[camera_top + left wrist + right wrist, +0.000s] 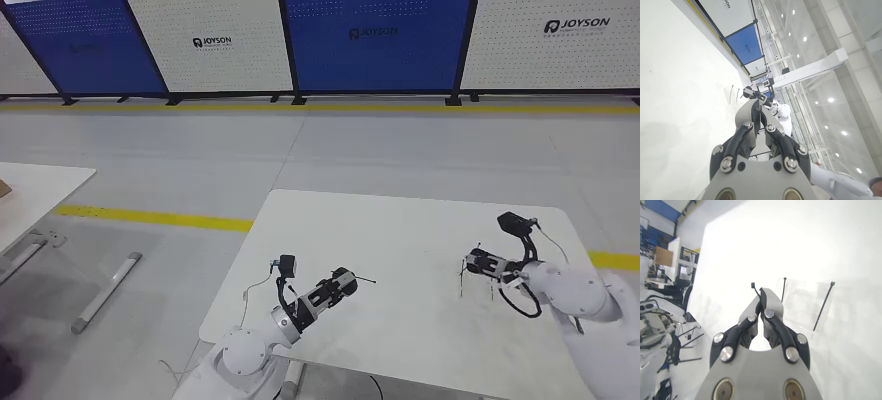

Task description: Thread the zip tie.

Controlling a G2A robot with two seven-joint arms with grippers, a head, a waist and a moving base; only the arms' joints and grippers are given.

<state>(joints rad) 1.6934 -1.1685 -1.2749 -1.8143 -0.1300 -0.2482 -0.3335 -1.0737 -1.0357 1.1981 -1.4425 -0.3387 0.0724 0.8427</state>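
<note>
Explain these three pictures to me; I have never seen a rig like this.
This is a two-armed robot working at a white table. The wide picture looks down from a camera above its arms. The other two come from a camera on each wrist, looking along that arm's fingers. The left gripper is shut on a thin black zip tie. The right gripper is shut on a second tie, whose head sticks out past the fingertips. Two spare ties lie on a clear sheet beside the right gripper.

Blue and white panels (375, 45), grey floor (300, 150), perhaps concrete.
</note>
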